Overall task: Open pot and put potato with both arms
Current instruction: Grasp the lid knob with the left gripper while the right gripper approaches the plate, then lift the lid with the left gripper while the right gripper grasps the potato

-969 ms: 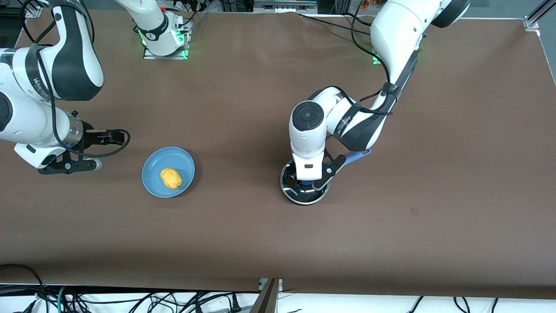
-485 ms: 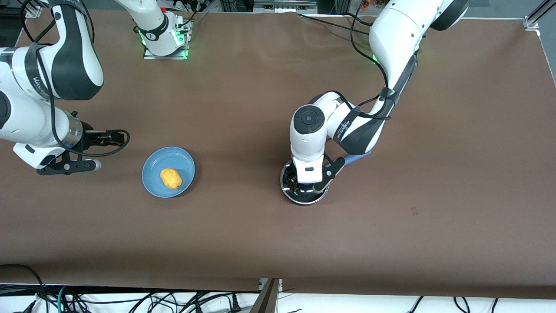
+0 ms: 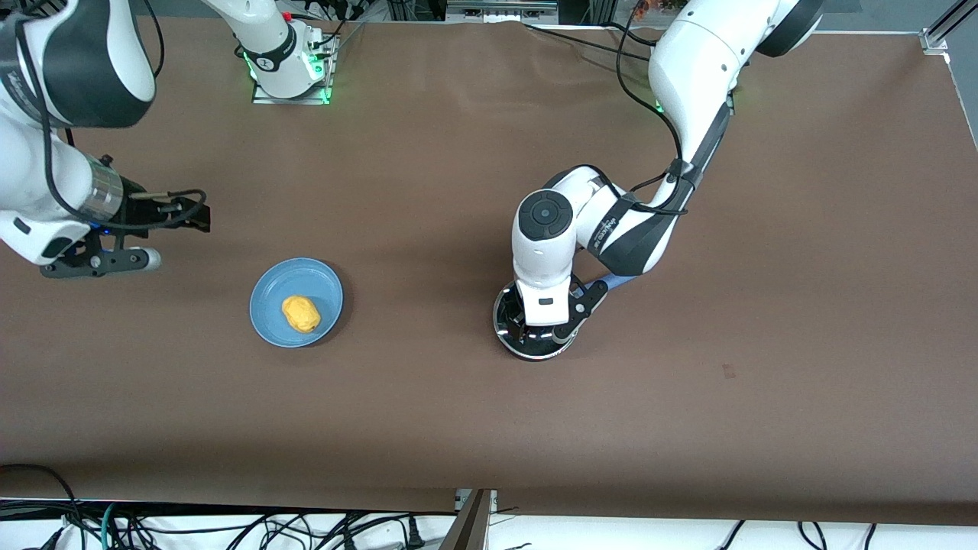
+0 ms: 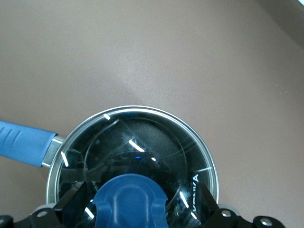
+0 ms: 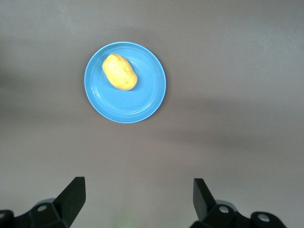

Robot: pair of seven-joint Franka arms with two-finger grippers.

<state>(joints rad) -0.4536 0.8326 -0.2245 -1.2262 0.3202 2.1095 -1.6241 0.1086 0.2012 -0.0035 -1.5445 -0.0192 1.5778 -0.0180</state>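
While the left claw (image 4: 133,209) straddles the pot (image 3: 535,330) lid's knob (image 4: 130,202) spread, the right claw (image 5: 137,197) hangs spread near the potato (image 3: 300,314).

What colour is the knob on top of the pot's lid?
Blue. The knob on the glass lid shows best in the left wrist view.

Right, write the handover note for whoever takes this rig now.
Left hand: open, down over the pot, fingers either side of the lid's blue knob, not yet closed on it.
Right hand: open, in the air over bare table toward the right arm's end, facing the plate.
Potato: on the plate.
Done: left hand placed at the knob.
Left: grip knob, lift lid, pick up potato, put it in the pot.
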